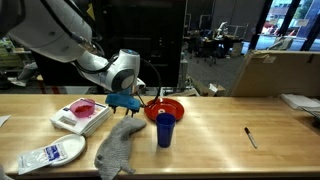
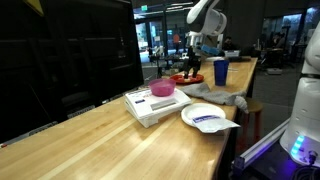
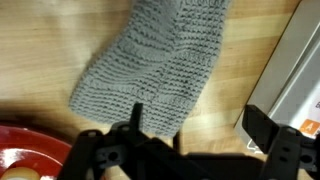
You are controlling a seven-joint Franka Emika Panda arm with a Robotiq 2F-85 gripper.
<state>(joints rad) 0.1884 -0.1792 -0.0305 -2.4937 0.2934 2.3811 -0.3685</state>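
Observation:
My gripper (image 3: 200, 128) hangs open above the wooden table (image 1: 215, 145), with nothing between its dark fingers (image 3: 265, 125). Just beyond the fingertips in the wrist view lies a grey knitted cloth (image 3: 155, 60). In an exterior view the gripper (image 1: 125, 101) hovers over the far end of that cloth (image 1: 118, 148), left of a red plate (image 1: 166, 107). A blue cup (image 1: 164, 130) stands in front of the plate. The red plate's rim (image 3: 25, 150) shows at the wrist view's lower left. In the exterior view from the table's end, the gripper (image 2: 193, 66) hangs near the plate (image 2: 188, 78) and beside the cup (image 2: 220, 72).
A white box (image 1: 80, 120) carrying a pink bowl (image 1: 82, 106) lies left of the cloth; its edge (image 3: 295, 70) is near the right finger. A white plate (image 1: 68, 147) with a packet sits at the front left. A black pen (image 1: 250, 137) lies right; a cardboard box (image 1: 275, 72) stands behind.

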